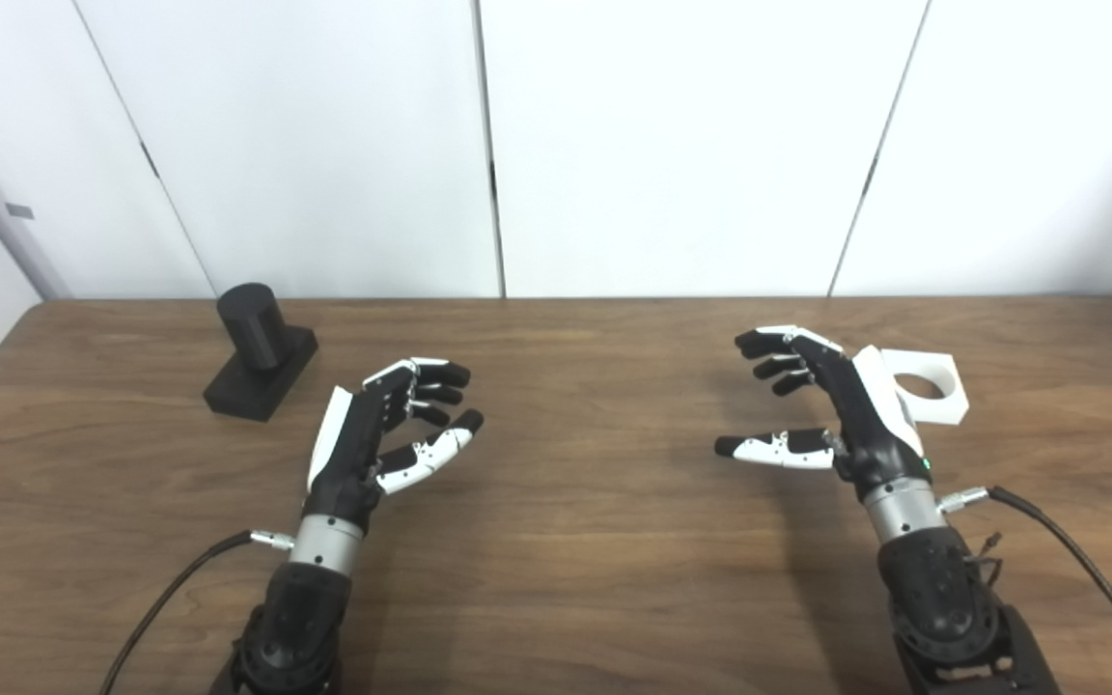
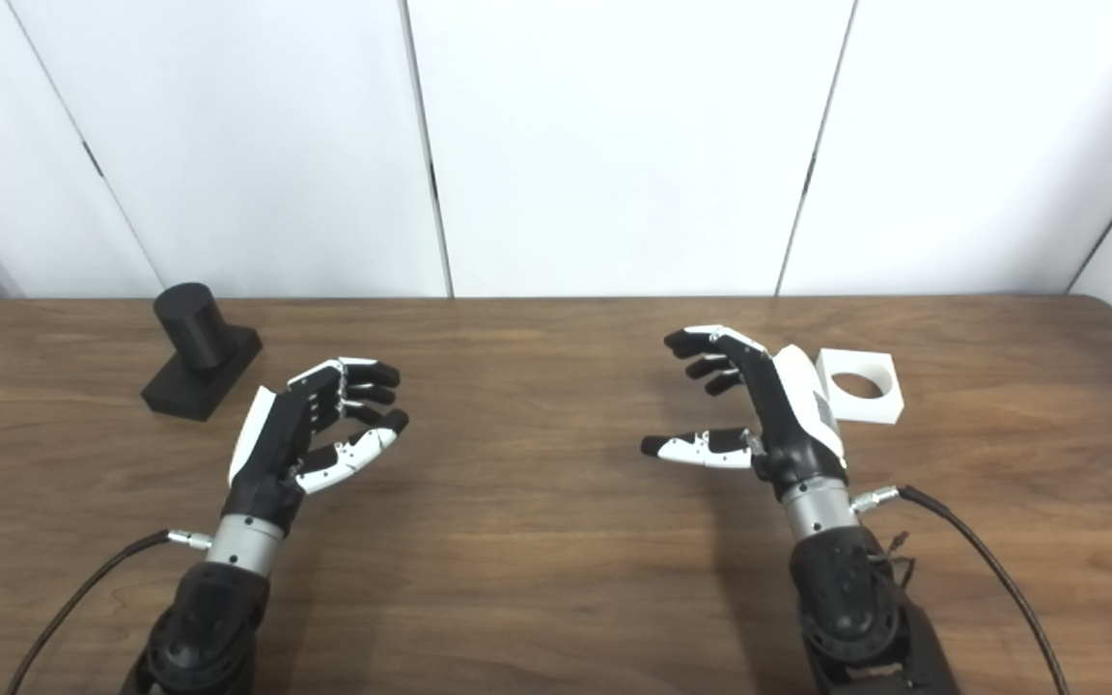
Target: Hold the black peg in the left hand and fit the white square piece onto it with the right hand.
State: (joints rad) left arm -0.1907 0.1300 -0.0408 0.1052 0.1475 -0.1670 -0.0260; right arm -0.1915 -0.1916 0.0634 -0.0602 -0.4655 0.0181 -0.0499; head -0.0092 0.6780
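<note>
The black peg (image 1: 253, 328), a short cylinder on a flat oblong base, stands on the wooden table (image 1: 575, 521) at the far left. My left hand (image 1: 377, 432) is open and empty, to the right of and nearer than the peg. The white square piece (image 1: 925, 384) with a round hole lies at the right, partly hidden behind my right hand (image 1: 826, 405). My right hand is open and empty, just left of the piece, palm facing left. The peg (image 2: 197, 333) and the white piece (image 2: 863, 386) show in the right eye view too.
White wall panels (image 1: 672, 145) stand behind the table's far edge. A black cable runs from each wrist, one at the left (image 1: 170, 598) and one at the right (image 1: 1077, 569), across the near table.
</note>
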